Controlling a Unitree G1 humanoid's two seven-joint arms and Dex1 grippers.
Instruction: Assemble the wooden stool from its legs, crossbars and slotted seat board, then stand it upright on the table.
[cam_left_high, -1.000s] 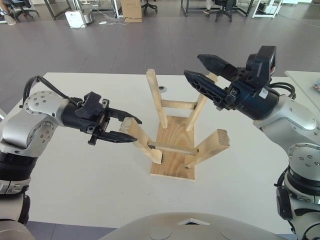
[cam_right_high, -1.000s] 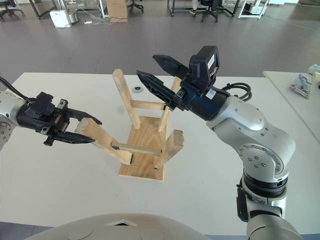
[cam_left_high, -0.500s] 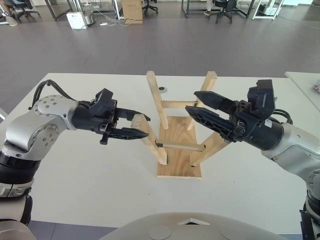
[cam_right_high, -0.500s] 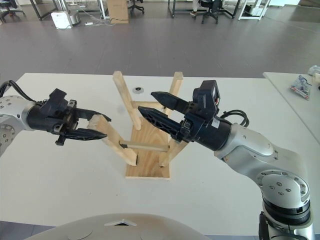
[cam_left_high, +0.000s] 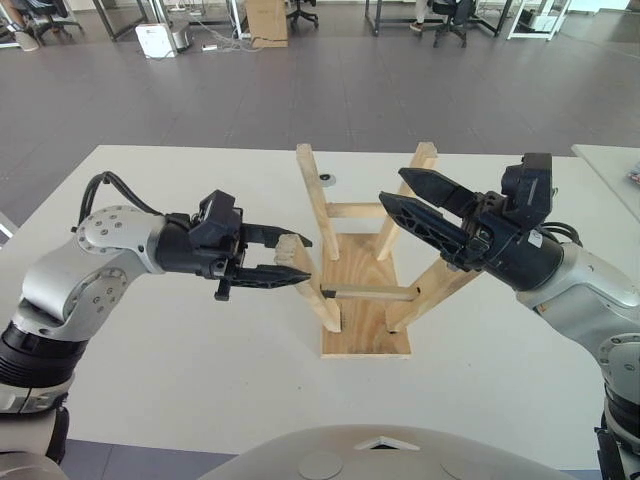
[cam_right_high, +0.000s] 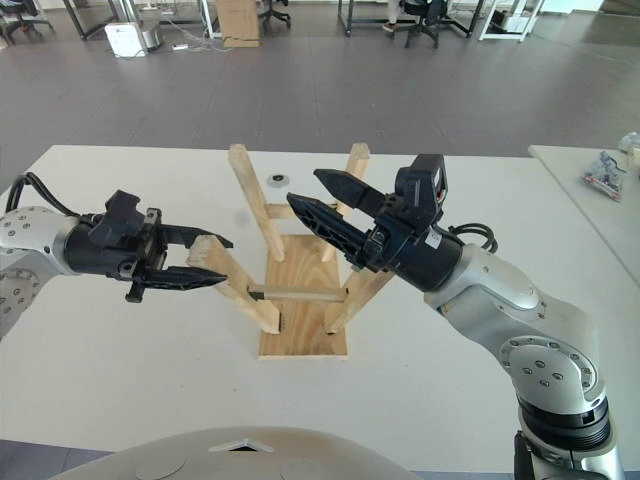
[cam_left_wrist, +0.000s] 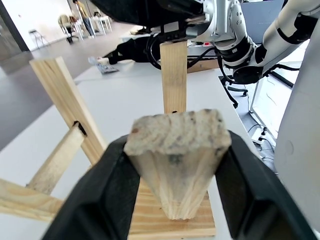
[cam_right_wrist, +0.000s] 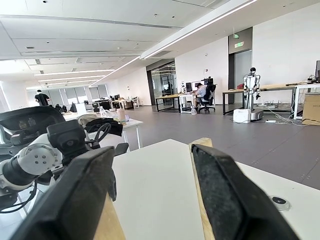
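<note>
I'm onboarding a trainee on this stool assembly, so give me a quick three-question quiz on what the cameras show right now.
1. True or false: the pale wooden stool stands upside down, its rectangular seat board flat on the white table.
2. Which is shut on the near-left wooden leg? A: left gripper. B: right gripper.
3. Fill in: the right gripper's fingers are ___.
Key: 1 true; 2 A; 3 open.

Open-plan robotics lab: desks (cam_right_wrist: 172, 97), office chairs (cam_left_high: 447, 18), another humanoid robot (cam_right_wrist: 251, 84).
</note>
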